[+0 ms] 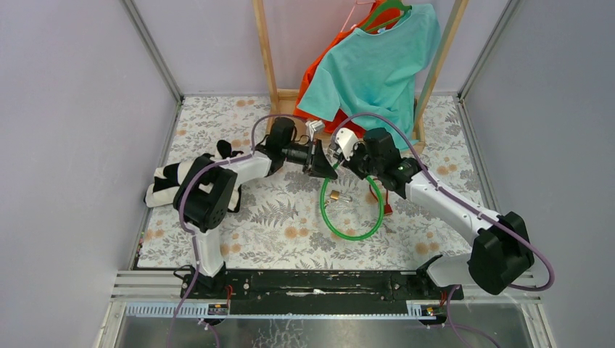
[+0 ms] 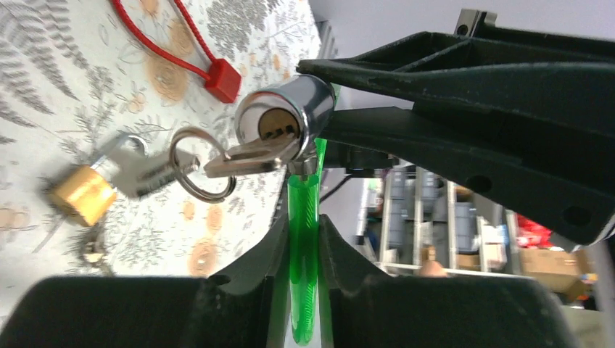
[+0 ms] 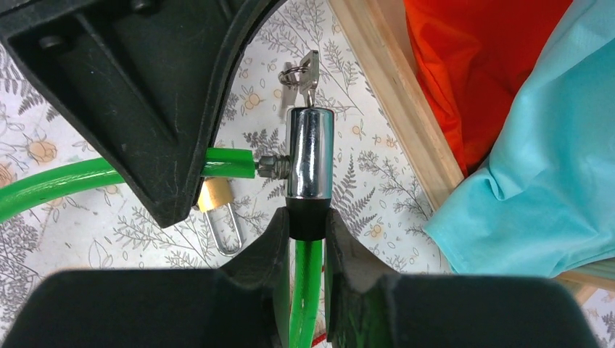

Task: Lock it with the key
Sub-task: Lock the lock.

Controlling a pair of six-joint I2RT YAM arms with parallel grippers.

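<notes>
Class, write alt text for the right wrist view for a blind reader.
The right gripper grips a green cable below its chrome lock cylinder, with a key at the far end. The cable's other end enters the cylinder's side.

Each arm pairs white shells with bulky black joint housings: left arm, right arm. A lilac cable loops along each one. The fingers are matte black, wedge-shaped plastic with small round holes near their edges.
</notes>
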